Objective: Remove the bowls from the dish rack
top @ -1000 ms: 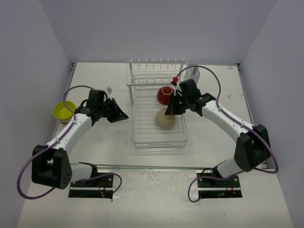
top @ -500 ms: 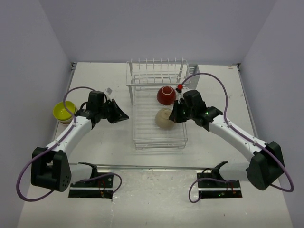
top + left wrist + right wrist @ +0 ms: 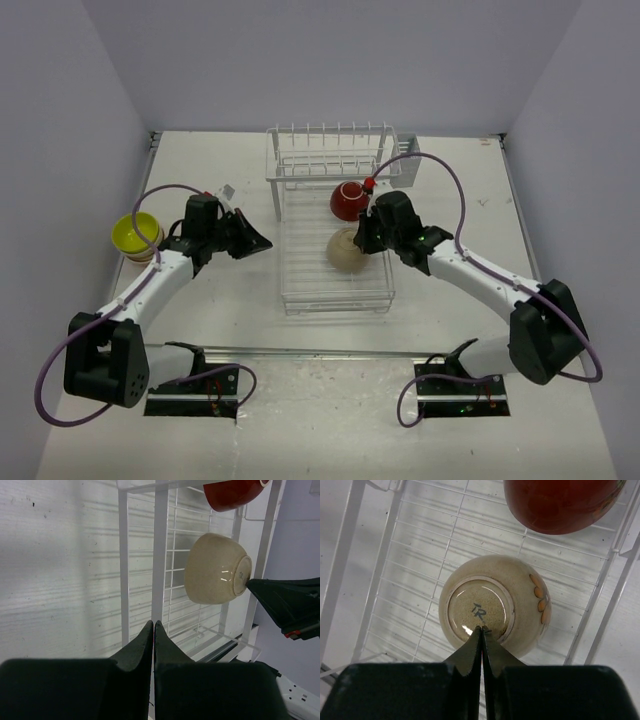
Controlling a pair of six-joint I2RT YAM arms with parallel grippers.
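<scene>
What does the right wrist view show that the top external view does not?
Right wrist only: lettering on the upturned base of the beige bowl. Top external only: the lime-yellow bowl left of the dish rack, and the left gripper. Both: the beige bowl and dark red bowl in the rack, and the shut right gripper.

Pale table (image 3: 450, 330) — bare grey walls (image 3: 330, 60)

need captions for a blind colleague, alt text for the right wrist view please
The right gripper, shut, points its tips at the base of an upturned beige bowl lying on the white wire dish rack. A dark red bowl sits just beyond it, cut off by the top edge.
</scene>
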